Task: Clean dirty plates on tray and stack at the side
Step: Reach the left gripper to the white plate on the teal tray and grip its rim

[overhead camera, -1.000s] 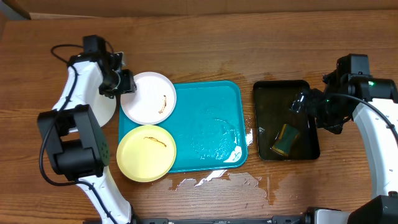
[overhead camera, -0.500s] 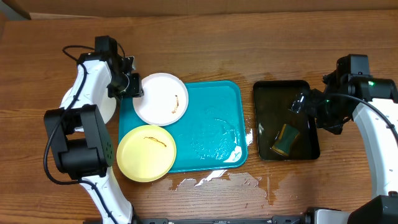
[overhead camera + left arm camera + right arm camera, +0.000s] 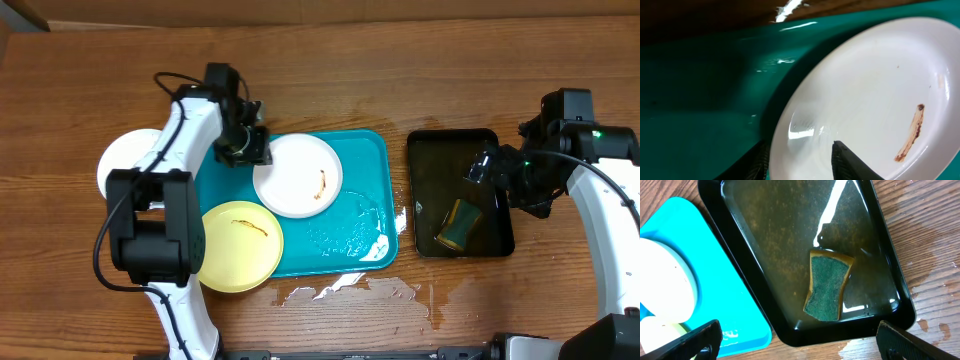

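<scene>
The turquoise tray [image 3: 362, 158] holds a white plate [image 3: 297, 176] with a brown smear and a pale yellow plate [image 3: 237, 246] with a dark smear that overhangs its front left corner. My left gripper [image 3: 248, 150] is part open at the white plate's left rim. In the left wrist view the fingers [image 3: 800, 162] straddle the rim of that plate [image 3: 865, 90]. A second white plate [image 3: 122, 160] lies on the table left of the tray, partly hidden by my left arm. My right gripper [image 3: 500, 175] hangs open and empty above the black tray.
A black tray [image 3: 440, 165] of dark water stands right of the turquoise tray, with a green sponge [image 3: 460, 225] in it; the sponge also shows in the right wrist view [image 3: 827, 285]. Water is spilled on the table [image 3: 340, 290] in front of the turquoise tray.
My left gripper has pushed the smeared white plate right, from the tray's back left corner toward its middle. The white plate on the table is more exposed. The right arm has not moved.
</scene>
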You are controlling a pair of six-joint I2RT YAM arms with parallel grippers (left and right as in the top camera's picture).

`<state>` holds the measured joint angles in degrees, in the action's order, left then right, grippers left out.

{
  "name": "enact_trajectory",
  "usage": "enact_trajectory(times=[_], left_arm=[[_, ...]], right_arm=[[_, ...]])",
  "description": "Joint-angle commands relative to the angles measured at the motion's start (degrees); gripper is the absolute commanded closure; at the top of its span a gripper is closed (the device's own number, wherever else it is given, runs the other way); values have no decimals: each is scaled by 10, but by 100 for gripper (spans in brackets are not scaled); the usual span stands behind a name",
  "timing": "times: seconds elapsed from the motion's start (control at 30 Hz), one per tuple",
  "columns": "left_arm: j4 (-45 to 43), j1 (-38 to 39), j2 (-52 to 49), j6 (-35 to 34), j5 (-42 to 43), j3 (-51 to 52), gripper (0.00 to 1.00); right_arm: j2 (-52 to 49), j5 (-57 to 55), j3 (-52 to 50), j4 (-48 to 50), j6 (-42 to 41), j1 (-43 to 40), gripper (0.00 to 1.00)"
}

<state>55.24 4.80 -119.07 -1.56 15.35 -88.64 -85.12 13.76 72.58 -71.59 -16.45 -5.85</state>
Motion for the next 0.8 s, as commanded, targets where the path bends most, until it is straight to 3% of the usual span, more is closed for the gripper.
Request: enact_trajectory(times=[0.0, 0.37, 0.6, 0.77], left_arm=[[2, 23, -6, -13, 12, 5, 57], [-9, 75, -6, -46, -52, 5, 58], [2, 76, -6, -86, -59, 16, 64], [-40, 81, -6, -122, -68, 61, 69]], right_arm=[[2, 5, -2, -1, 3, 0, 0], [2, 5, -2, -14, 2, 0, 0], [2, 9, -2, -14, 2, 5, 0], [2, 9, -3, -10, -1, 23, 0]])
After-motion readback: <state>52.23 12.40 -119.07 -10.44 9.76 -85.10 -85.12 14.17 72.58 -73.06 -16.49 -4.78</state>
